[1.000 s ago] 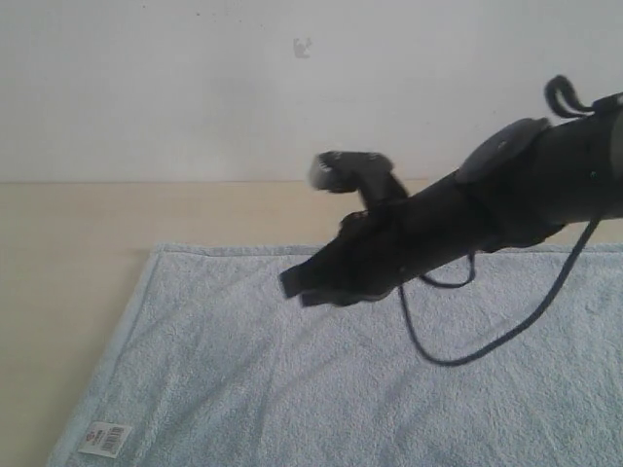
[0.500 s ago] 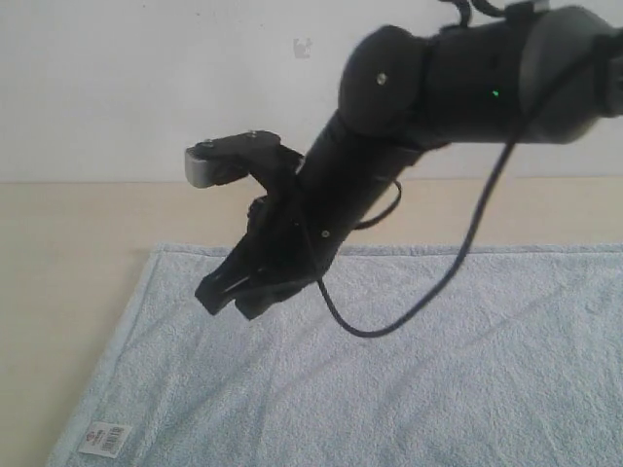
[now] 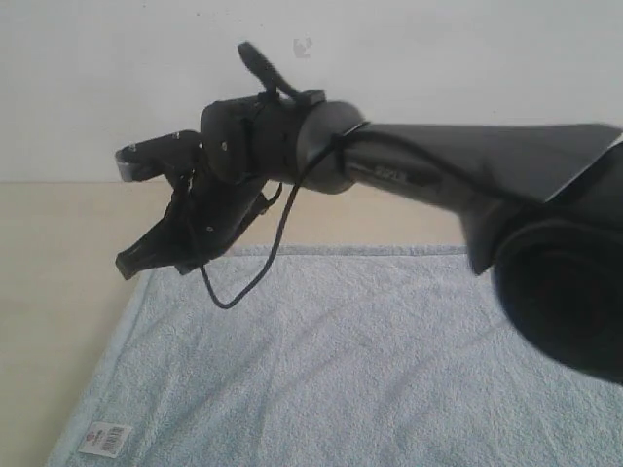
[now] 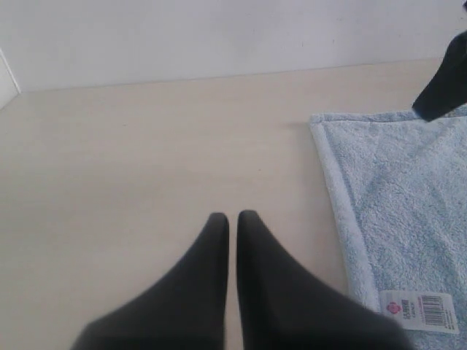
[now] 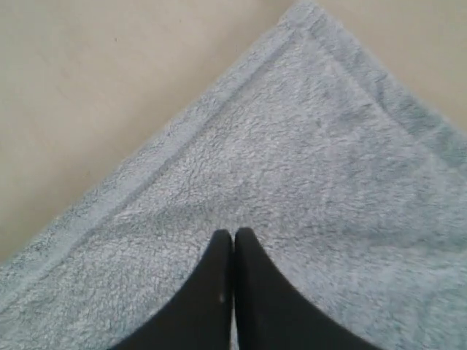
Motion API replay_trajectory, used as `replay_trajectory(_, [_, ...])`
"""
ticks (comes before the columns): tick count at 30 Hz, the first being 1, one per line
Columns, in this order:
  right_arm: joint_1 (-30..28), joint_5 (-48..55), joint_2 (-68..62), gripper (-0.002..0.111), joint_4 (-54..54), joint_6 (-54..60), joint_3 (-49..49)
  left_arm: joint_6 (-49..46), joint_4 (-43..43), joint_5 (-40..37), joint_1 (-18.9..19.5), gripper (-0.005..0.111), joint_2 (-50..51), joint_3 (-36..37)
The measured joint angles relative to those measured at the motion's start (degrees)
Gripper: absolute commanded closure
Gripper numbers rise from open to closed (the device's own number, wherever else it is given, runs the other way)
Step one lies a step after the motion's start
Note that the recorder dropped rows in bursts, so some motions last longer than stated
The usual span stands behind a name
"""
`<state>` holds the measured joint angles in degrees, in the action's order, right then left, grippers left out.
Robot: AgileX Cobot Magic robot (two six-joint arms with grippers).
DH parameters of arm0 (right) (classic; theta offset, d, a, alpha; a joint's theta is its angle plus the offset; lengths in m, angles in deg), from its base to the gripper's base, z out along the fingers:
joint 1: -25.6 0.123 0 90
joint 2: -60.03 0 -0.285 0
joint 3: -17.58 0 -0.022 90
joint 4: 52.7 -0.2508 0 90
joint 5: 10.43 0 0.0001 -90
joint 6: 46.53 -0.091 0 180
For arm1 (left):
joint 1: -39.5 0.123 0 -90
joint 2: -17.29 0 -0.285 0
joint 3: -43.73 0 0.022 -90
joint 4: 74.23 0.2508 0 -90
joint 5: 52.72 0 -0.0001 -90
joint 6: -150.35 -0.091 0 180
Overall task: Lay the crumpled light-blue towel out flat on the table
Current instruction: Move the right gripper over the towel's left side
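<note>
The towel is seen spread flat on the bench, with its white label at the near left corner. The right claw is held in the air above the towel's far left corner, fingers pressed together and gripping nothing. The left claw, likewise closed and empty, is held over bare bench just beside the towel's left edge.
</note>
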<state>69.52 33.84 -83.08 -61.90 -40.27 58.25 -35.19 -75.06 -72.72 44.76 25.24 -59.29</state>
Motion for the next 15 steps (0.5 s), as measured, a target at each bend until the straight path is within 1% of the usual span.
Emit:
replay_trajectory(3, [0.0, 3.4, -6.0, 0.109, -2.5, 0.9, 6.2, 0.0, 0.0, 0.0, 0.0, 0.103, 0.0, 0.0])
replay_trajectory(7, [0.0, 3.2, -11.1, 0.109, -3.2, -0.6, 11.6, 0.0, 0.0, 0.0, 0.0, 0.103, 0.0, 0.0])
replay_trajectory(10, [-0.3, 0.7, -12.5, 0.109, -3.5, -2.3, 12.8, 0.0, 0.0, 0.0, 0.0, 0.103, 0.0, 0.0])
replay_trajectory(15, [-0.6, -0.1, -13.6, 0.109, -3.8, -3.3, 13.2, 0.0, 0.0, 0.0, 0.0, 0.103, 0.0, 0.0])
